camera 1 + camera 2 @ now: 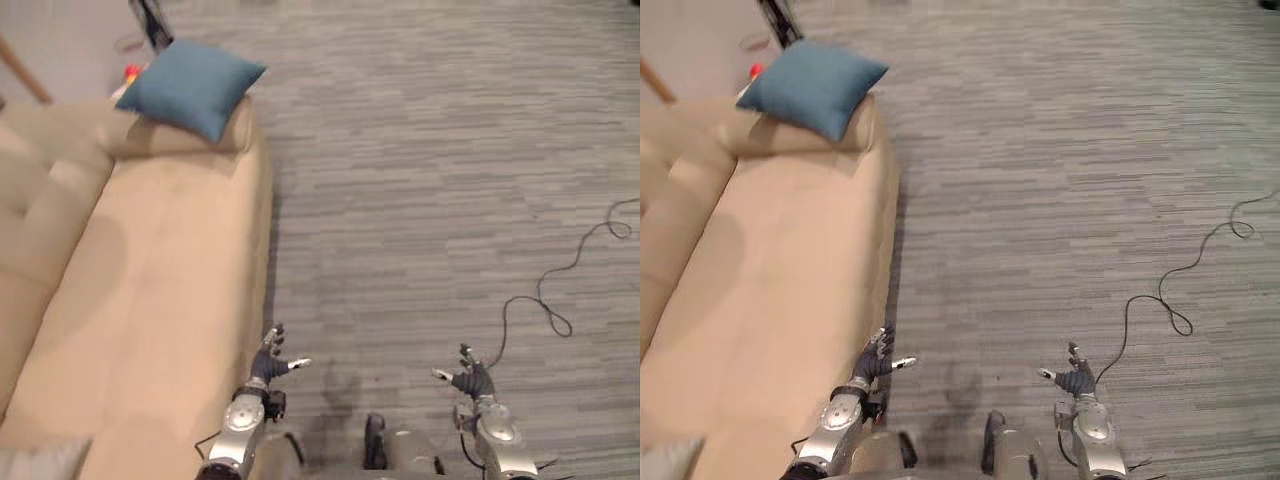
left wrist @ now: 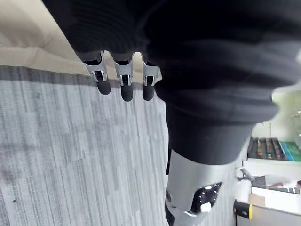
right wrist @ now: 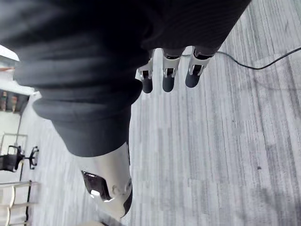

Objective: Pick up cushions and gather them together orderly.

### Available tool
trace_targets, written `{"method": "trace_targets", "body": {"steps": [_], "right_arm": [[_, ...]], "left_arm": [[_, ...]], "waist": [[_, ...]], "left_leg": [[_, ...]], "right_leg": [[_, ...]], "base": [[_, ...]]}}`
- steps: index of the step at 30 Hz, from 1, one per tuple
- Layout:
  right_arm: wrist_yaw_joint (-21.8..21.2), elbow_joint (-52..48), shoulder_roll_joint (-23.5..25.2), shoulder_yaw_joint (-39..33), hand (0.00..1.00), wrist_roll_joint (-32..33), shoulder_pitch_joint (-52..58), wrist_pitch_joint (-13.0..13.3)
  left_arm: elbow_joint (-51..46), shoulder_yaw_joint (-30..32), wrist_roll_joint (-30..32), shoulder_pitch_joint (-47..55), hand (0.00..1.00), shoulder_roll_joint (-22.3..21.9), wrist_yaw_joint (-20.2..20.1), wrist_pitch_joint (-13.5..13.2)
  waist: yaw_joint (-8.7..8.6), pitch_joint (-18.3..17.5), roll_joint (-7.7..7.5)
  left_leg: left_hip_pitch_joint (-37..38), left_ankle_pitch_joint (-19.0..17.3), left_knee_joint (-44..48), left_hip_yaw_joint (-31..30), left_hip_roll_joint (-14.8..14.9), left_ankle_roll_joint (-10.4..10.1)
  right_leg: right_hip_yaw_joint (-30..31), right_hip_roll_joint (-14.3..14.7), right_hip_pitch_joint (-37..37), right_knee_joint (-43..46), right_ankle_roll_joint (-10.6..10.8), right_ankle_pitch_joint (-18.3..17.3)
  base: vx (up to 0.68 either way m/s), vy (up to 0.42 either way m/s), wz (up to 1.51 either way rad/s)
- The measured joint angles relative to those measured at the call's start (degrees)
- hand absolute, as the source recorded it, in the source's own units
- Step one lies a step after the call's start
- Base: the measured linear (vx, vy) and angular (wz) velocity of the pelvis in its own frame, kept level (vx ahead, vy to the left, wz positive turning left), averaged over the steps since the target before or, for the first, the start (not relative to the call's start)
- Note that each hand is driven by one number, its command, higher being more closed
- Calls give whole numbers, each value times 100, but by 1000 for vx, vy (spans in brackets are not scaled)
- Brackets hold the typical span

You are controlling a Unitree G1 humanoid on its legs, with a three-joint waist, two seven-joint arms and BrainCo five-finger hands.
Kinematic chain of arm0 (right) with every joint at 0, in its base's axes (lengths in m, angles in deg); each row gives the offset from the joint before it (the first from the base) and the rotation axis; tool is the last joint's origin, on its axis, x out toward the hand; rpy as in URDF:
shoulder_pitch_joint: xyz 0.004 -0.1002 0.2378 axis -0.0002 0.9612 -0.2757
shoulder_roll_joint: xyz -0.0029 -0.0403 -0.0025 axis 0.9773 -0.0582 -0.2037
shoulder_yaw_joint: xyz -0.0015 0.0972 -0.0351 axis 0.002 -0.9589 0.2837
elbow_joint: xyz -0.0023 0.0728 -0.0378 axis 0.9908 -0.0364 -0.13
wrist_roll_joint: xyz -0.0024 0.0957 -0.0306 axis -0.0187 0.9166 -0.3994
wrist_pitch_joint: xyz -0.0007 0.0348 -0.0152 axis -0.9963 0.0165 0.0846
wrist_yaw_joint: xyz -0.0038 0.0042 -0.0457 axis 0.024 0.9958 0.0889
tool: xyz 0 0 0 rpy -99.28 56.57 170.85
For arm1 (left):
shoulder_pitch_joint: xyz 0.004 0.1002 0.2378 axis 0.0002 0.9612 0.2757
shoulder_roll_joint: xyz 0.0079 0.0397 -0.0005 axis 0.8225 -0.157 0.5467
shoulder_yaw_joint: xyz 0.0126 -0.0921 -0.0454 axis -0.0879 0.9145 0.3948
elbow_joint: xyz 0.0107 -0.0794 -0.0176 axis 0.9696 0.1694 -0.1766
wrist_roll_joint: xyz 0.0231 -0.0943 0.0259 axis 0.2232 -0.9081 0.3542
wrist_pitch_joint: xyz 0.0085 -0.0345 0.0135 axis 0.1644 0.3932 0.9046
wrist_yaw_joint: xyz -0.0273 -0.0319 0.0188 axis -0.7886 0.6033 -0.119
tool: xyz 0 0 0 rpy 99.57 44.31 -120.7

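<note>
In the head views, the blue cushion [image 1: 190, 87] sits at about 11 o'clock, well apart from both hands. It rests on the far armrest of the beige sofa [image 1: 150, 290]. It lies cornerwise, and its longest stretch runs corner to corner from roughly 9 to 3 o'clock. The 3 o'clock corner juts past the armrest toward the grey carpet [image 1: 420, 180].

Just behind it, at 10 to 11 o'clock, a small red and yellow thing [image 1: 130, 72] peeks out beside a dark stand [image 1: 150, 22]. A wooden leg [image 1: 22, 68] slants at 10 o'clock. At 7 o'clock, on the sofa's near end, is a pale grey cloth thing [image 1: 40, 462]; I cannot tell what it is. The sofa seat stretches between it and the cushion.

The left hand [image 1: 270, 362], at 6 to 7 o'clock, hangs just beside the sofa's front edge, spread wide and empty. The right hand [image 1: 470, 378], at 5 o'clock over the carpet, is likewise spread and empty.

In the left wrist view, the straight fingers [image 2: 123, 77] hold nothing above the line where the carpet meets the sofa's base. A white shelf [image 2: 268, 165] stands beyond.

In the right wrist view, the fingers [image 3: 168, 82] are straight and empty over the carpet. A dark chair [image 3: 14, 157] stands far off.
</note>
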Motion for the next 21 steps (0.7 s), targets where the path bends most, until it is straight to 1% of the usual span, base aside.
{"method": "trace_targets", "body": {"steps": [1, 2, 3, 4, 5, 6, 7, 8, 9, 10, 11, 12, 13, 14, 15, 16, 17, 18, 19, 20, 21], "right_arm": [[11, 46, -29, 76, 0, -43, -100, 1], [10, 69, -34, 113, 0, -65, -144, 2], [16, 84, -85, 223, 0, -163, -178, 2], [29, 179, -44, 236, 0, -180, -227, -26], [31, 228, 22, 242, 0, -182, -279, -53], [40, 220, 28, 235, 0, -182, -306, -50], [77, 225, 17, 225, 0, -181, -421, -53], [104, 231, 62, 227, 0, -193, -477, -52], [104, 233, 83, 219, 0, -196, -502, -52], [102, 240, 166, 189, 0, -207, -517, -52], [92, 235, 257, 180, 0, -221, -481, -51], [90, 238, 279, 174, 0, -223, -422, -52], [83, 243, 291, 174, 0, -229, -314, -53], [74, 256, 287, 170, 0, -235, -266, -56], [58, 256, 287, 144, 0, -236, -285, -61], [32, 253, 277, 76, 0, -236, -329, -59], [8, 248, 259, 7, 0, -235, -352, -60], [0, 243, 182, -32, 0, -234, -373, -61], [-17, 243, 45, -33, 0, -235, -381, -76], [-16, 234, 19, -36, 0, -235, -370, -87], [-13, 180, 21, -51, 0, -241, -237, -91]], "left_arm": [[-77, 20, -38, 152, 0, 0, 45, -1], [-85, 32, -39, 199, 0, -2, 67, -1], [-86, 53, -38, 274, 0, -35, 103, 0], [5, 191, -39, 304, 0, -94, 118, 23], [34, 251, -42, 332, 0, -116, 134, 25], [31, 332, -53, 312, 0, -82, 135, 21], [16, 464, -95, 256, 0, -128, 123, 19], [33, 592, -116, 277, 0, -177, 129, 31], [49, 618, -162, 303, 0, -205, 133, 32], [107, 597, -202, 362, 0, -201, 129, 38], [150, 493, -202, 410, 0, -133, 129, 74], [160, 430, -203, 419, 0, -83, 130, 97], [161, 344, -203, 426, 0, -34, 132, 124], [157, 311, -203, 439, 0, -26, 145, 125], [156, 270, -205, 452, 0, -16, 189, 125], [148, 213, -210, 417, 0, -2, 215, 126], [142, 179, -208, 366, 0, 0, 212, 128], [153, 162, -207, 266, 0, -10, 212, 131], [174, 168, -205, 143, 0, -70, 213, 136], [190, 174, -202, 94, 0, -62, 221, 137], [195, 177, -198, 29, 0, -2, 229, 135]], "waist": [[97, 11, 53], [133, 19, 84], [226, 28, 233], [369, 11, 311], [357, -26, 167], [356, -77, 84], [358, -91, -27], [376, -111, -121], [376, -116, -126], [368, -102, -188], [333, -112, -256], [327, -120, -276], [325, -129, -286], [336, -130, -261], [330, -145, -215], [282, -148, -155], [223, -144, -98], [146, -102, 20], [98, -15, 180], [32, -6, 198], [6, -51, 101]], "left_leg": [[-308, 64, -779, -341, -260, -97], [-375, 128, -1183, -425, -343, -202], [-418, 325, -2296, -515, -427, -455], [-272, 961, -2540, -406, -455, -25], [-264, 841, -2590, -322, -614, 17], [-273, 747, -2554, -299, -716, 73], [-390, 522, -2306, -320, -880, 400], [-387, 260, -2066, -298, -1010, 608], [-325, 120, -1981, -266, -1033, 653], [-18, -90, -2008, -240, -1180, 700], [444, -228, -2141, -310, -1386, 759], [630, -255, -2197, -343, -1436, 782], [965, -260, -2324, -376, -1489, 794], [1297, -259, -2511, -403, -1509, 793], [1616, -258, -2764, -462, -1510, 791], [1945, -254, -3077, -585, -1496, 783], [2120, -243, -3261, -683, -1461, 747], [2353, -258, -3451, -723, -1334, 614], [2636, -281, -3561, -725, -1115, 325], [2769, -287, -3573, -744, -1035, 152], [3110, -333, -3557, -819, -979, -104]], "right_leg": [[196, -69, 43, -11, 151, -90], [256, -100, 79, -17, 215, -128], [359, -83, 185, -40, 409, -249], [544, -82, 418, -127, 570, -336], [583, -233, 535, -321, 574, -337], [583, -334, 542, -408, 595, -352], [588, -490, 522, -337, 820, -422], [643, -654, 486, 23, 1067, -546], [669, -697, 400, 433, 1168, -607], [765, -872, 53, 1668, 1678, -571], [855, -1039, -385, 3120, 1915, -358], [795, -1087, -511, 3605, 1898, -365], [556, -1219, -707, 4222, 1747, -428], [141, -1363, -863, 4401, 1472, -563], [-343, -1477, -1104, 4321, 1087, -741], [-785, -1512, -1428, 4012, 771, -917], [-1003, -1496, -1641, 3707, 680, -973], [-1143, -1355, -1920, 3141, 600, -946], [-1096, -1051, -2214, 2259, 525, -655], [-1002, -841, -2346, 1604, 547, -285], [-618, -478, -2305, 59, 487, 803]], "base": [[406, 318, -124], [343, 327, -106], [405, 344, -86], [593, 417, -61], [552, 329, -16], [548, 308, 28], [489, 286, 31], [489, 291, 26], [515, 298, 21], [551, 278, 29], [565, 243, 33], [585, 132, 45], [595, 50, 35], [591, 35, 24], [715, 31, 9], [595, 6, 11], [594, -16, 31], [601, -81, 36], [615, -98, 34], [794, -156, 30], [745, -194, 34]]}}
